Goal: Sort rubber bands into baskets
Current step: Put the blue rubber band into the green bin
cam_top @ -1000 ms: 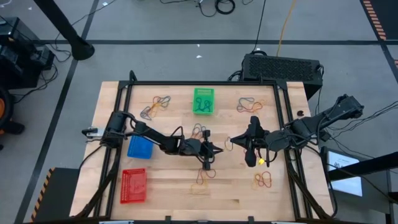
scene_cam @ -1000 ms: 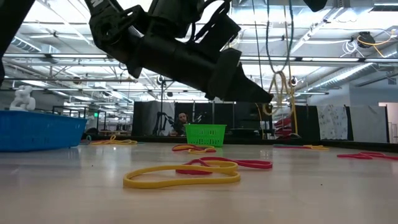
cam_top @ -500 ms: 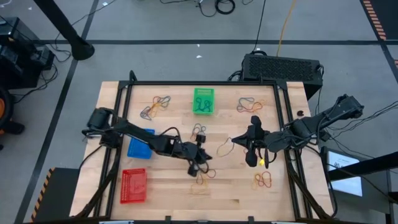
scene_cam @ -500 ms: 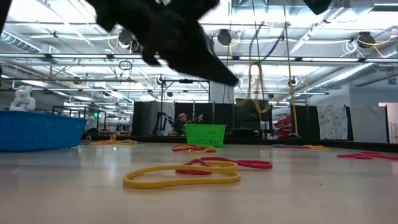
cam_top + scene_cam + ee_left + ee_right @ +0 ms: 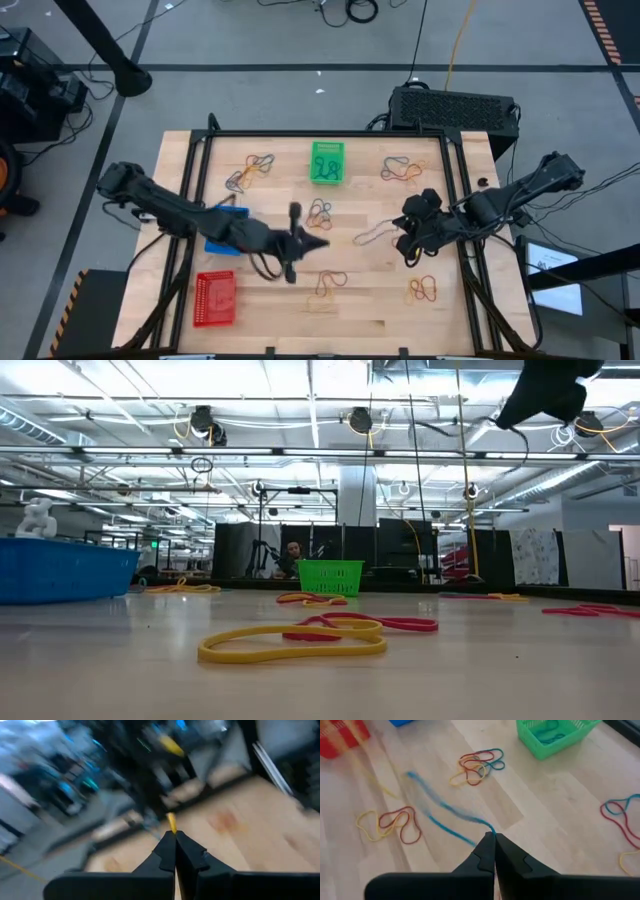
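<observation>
Your two grippers each pinched one thin elastic rubber band.

Your left gripper point(image 5: 175, 836) clamped a yellow band point(image 5: 171, 823); your right gripper point(image 5: 494, 838) clamped a blue band point(image 5: 451, 810) near the green mesh basket point(image 5: 555, 735).

A pale wooden bench point(image 5: 370, 310) with a black metal frame point(image 5: 320, 133) along its edges stands on a grey floor point(image 5: 250, 40) marked with dark tape lines. Just beyond the bench's far right corner sits a large black box with a perforated top point(image 5: 455, 105). Black cables point(image 5: 350, 10) lie coiled on the floor farther off. A white paper sheet point(image 5: 555, 270) lies to the right of the bench. From bench height, a hall with ceiling lights point(image 5: 300, 380) shows, and a person point(image 5: 292, 555) far behind.
</observation>
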Controlling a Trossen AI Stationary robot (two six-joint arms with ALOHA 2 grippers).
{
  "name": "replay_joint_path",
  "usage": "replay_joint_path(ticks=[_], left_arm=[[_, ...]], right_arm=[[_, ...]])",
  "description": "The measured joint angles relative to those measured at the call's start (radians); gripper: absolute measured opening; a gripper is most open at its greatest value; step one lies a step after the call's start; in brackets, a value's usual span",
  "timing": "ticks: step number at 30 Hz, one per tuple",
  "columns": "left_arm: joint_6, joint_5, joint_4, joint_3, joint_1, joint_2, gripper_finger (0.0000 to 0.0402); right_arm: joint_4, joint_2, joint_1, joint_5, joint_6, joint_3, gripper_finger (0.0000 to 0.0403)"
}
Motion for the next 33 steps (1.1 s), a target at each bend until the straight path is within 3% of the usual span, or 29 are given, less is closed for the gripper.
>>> replay_joint_path(ticks=[7,14,18,22,27,33], left_arm=[[0.016,-0.049,0.086,0.0,0.027,-0.133,0.0],[-0.074,-0.024,-0.04,0.0,0.073,-0.141,0.0],[-0.141,0.081,-0.054,-0.003,0.11,-0.047,0.0],[-0.144,0.09,-0.009,-0.005,0.127,0.081,0.0],[-0.144,0.092,0.167,-0.005,0.151,0.263,0.0],[-0.149,0.163,0.473,0.034,0.202,0.474,0.0]], right_arm=[[0.024,0.049,-0.001,-0.002,-0.005,-0.058,0.0],[0.152,0.074,0.0,0.007,-0.109,-0.058,0.0],[0.201,0.042,-0.004,0.026,-0.173,-0.044,0.0],[0.207,0.005,-0.006,0.135,-0.2,0.014,0.0],[0.223,-0.015,-0.012,0.202,-0.288,0.092,0.0],[0.288,-0.015,-0.013,0.217,-0.385,0.157,0.0]])
